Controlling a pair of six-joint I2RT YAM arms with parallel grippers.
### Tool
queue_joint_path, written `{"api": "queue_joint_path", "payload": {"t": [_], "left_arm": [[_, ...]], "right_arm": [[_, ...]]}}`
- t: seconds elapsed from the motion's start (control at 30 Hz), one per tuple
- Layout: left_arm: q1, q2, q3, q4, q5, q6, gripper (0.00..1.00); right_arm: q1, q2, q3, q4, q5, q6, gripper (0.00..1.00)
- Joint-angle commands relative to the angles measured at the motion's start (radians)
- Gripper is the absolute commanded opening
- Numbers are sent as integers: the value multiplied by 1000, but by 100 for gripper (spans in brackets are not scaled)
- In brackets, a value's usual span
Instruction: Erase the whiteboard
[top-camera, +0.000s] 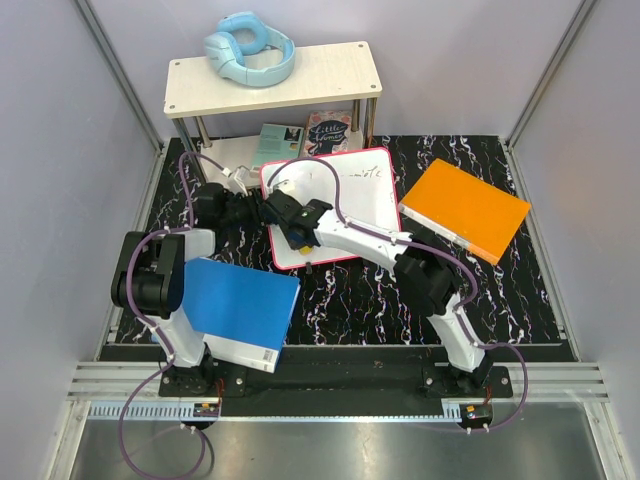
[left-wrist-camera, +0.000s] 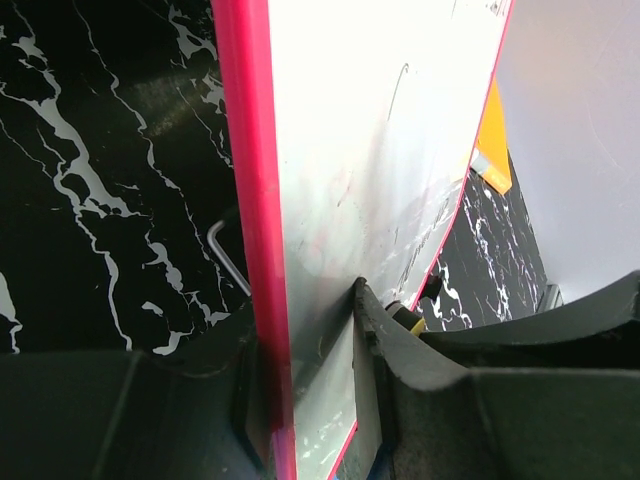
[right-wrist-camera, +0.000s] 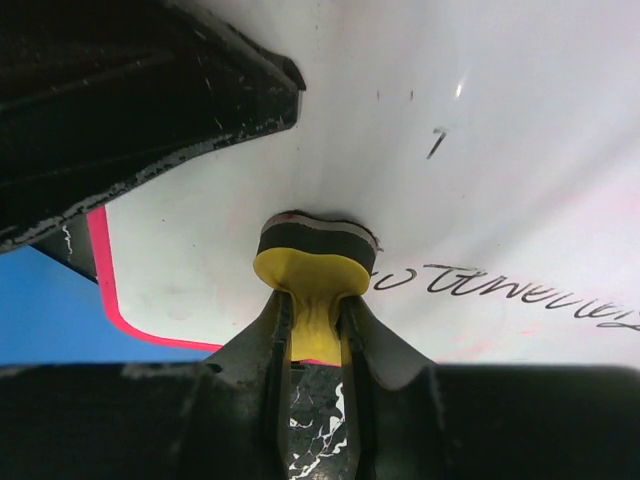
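Observation:
The whiteboard (top-camera: 345, 205), white with a pink rim, lies tilted on the black marbled table at centre. Dark handwriting (top-camera: 366, 175) shows near its far right corner. My left gripper (top-camera: 256, 211) is shut on the board's left edge. In the left wrist view the rim (left-wrist-camera: 250, 200) stands clamped between my fingers (left-wrist-camera: 400, 370). My right gripper (right-wrist-camera: 315, 330) is shut on a yellow eraser (right-wrist-camera: 312, 268), whose black felt presses on the board (right-wrist-camera: 500, 120) next to a line of writing (right-wrist-camera: 500, 292). In the top view this gripper (top-camera: 297, 232) is over the board's left part.
A blue book (top-camera: 240, 305) lies near left, under the left arm. An orange book (top-camera: 465, 210) lies to the right of the board. A white shelf (top-camera: 300, 80) at the back carries blue headphones (top-camera: 250, 48). Two books (top-camera: 300, 135) lie under it.

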Motion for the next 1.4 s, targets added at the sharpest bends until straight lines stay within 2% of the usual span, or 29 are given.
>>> {"api": "queue_joint_path", "payload": {"t": [0.0, 0.43, 0.93, 1.2, 1.37], "left_arm": [[-36, 26, -13, -41, -97, 155, 0], [-37, 22, -18, -40, -100, 155, 0], [-34, 22, -18, -40, -103, 155, 0], [-36, 23, -18, -41, -100, 155, 0], [-36, 22, -18, -41, -100, 155, 0]], "right_arm": [[-27, 42, -103, -95, 102, 20, 0], [-188, -38, -154, -93, 132, 63, 0], [-450, -171, -372, -23, 139, 83, 0], [-484, -199, -349, -14, 116, 65, 0], [-485, -208, -271, -8, 112, 42, 0]]}}
